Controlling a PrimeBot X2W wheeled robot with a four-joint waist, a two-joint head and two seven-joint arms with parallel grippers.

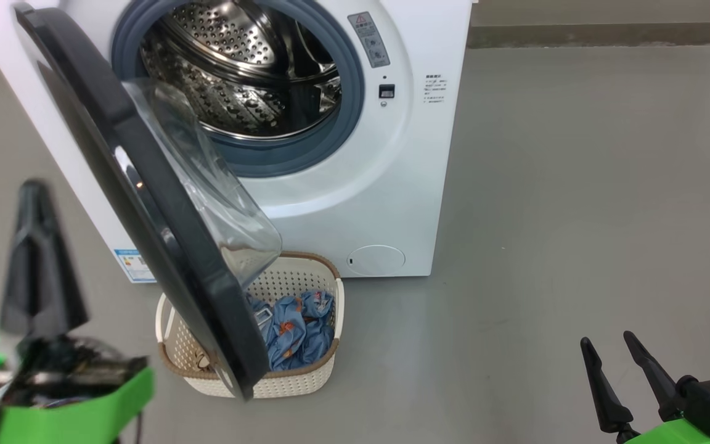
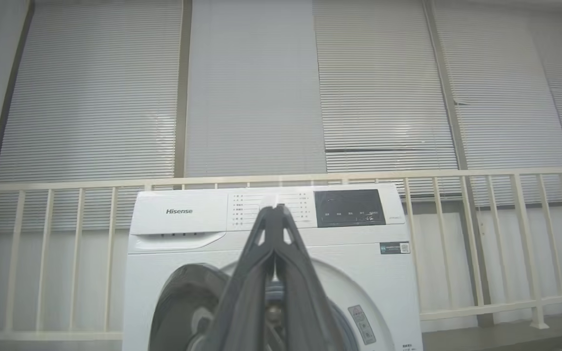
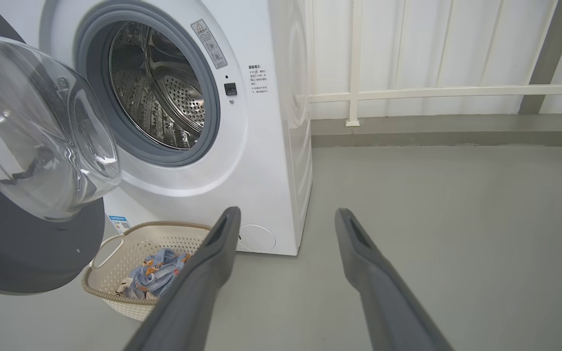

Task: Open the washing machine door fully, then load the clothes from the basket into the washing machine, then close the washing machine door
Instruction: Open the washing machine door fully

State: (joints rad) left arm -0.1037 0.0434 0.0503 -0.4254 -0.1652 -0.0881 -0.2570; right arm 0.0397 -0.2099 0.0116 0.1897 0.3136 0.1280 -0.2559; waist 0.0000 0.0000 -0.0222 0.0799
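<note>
Glossy black, the one washing machine door [image 1: 139, 185] stands swung wide off the single washing machine [image 1: 386, 185], its edge over the one basket [image 1: 293, 379] on the floor [image 1: 546, 216] — the opening step looks done. Loading and closing remain: the clothes [image 1: 299, 327], a blue bundle I cannot count, lie in the basket, and the drum [image 1: 238, 80] holds nothing. The left gripper [image 2: 274, 212] has its fingers pressed together, empty; the right gripper [image 3: 287, 212] has its fingers spread, empty.

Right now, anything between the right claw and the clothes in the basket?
Nothing visible. Bare floor lies between the right claw and the clothes. The open washing machine door overhangs the left side of the basket, away from that approach.
</note>
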